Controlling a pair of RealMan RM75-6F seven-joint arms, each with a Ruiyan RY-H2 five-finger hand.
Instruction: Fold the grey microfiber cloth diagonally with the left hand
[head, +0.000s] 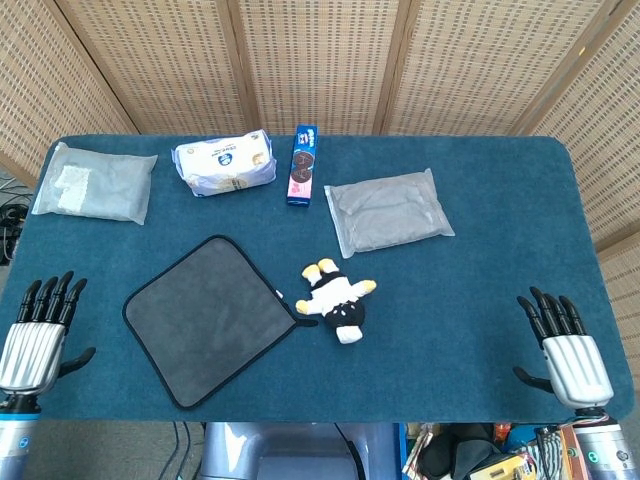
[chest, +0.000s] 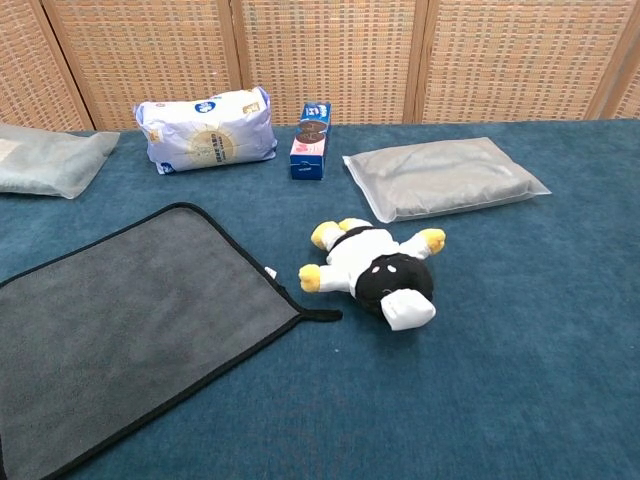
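Your grey microfiber cloth (head: 208, 319) lies flat and unfolded on the blue table (head: 480, 290), left of centre, turned so its corners point toward and away from you like a diamond. That suits a diagonal fold: any corner can be carried straight across to its opposite. Your left hand (head: 35, 340) hovers at the near left edge, well apart from the cloth, fingers spread and holding nothing. Its nearest target looks like the left corner. The cloth's right corner, with its small black loop, sits just beside a plush toy (head: 337, 297); whether they touch is hard to tell from overhead, so fold away from that side. Your right hand (head: 565, 345) waits at the near right edge, fingers likewise apart and empty. Packets and a biscuit box (head: 302, 165) line the far side.
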